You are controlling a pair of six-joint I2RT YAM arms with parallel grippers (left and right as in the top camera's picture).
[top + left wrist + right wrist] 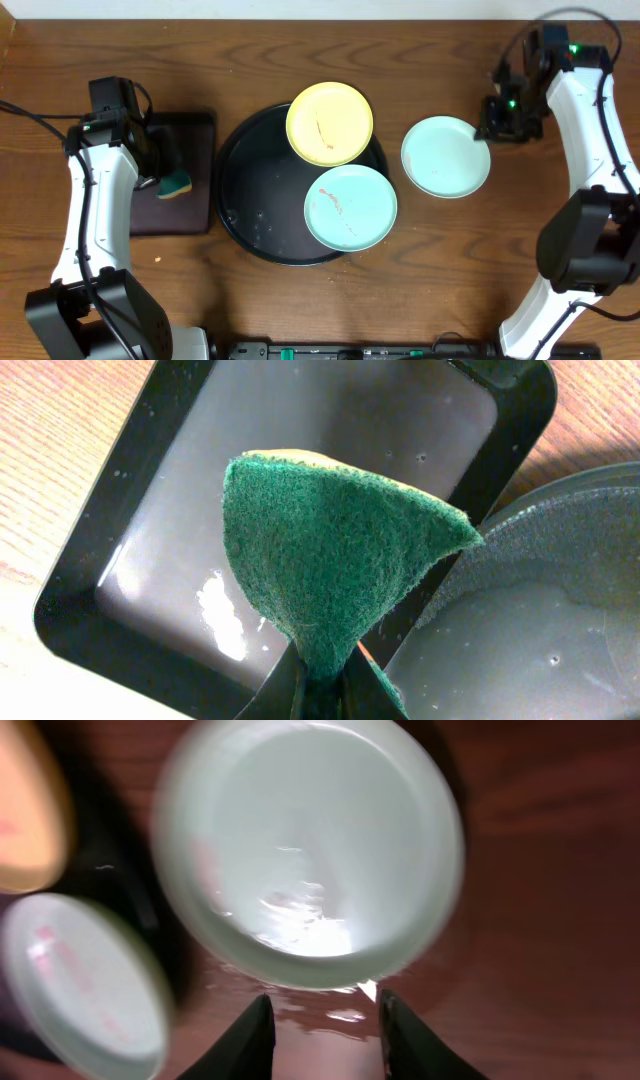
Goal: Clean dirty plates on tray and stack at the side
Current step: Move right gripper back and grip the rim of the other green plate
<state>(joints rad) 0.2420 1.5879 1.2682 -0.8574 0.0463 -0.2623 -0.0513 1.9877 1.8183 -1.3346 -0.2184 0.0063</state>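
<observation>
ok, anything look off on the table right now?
Two things. The yellow plate and the smeared mint plate both overhang the right rim of the round tray instead of sitting inside it, so they probably rest tilted. In the right wrist view, the table beside the other mint plate looks wet.

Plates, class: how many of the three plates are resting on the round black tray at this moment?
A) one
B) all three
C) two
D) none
C: the yellow plate and the smeared mint plate rest on the round black tray, while the other mint plate lies off the tray, to its right.
</observation>
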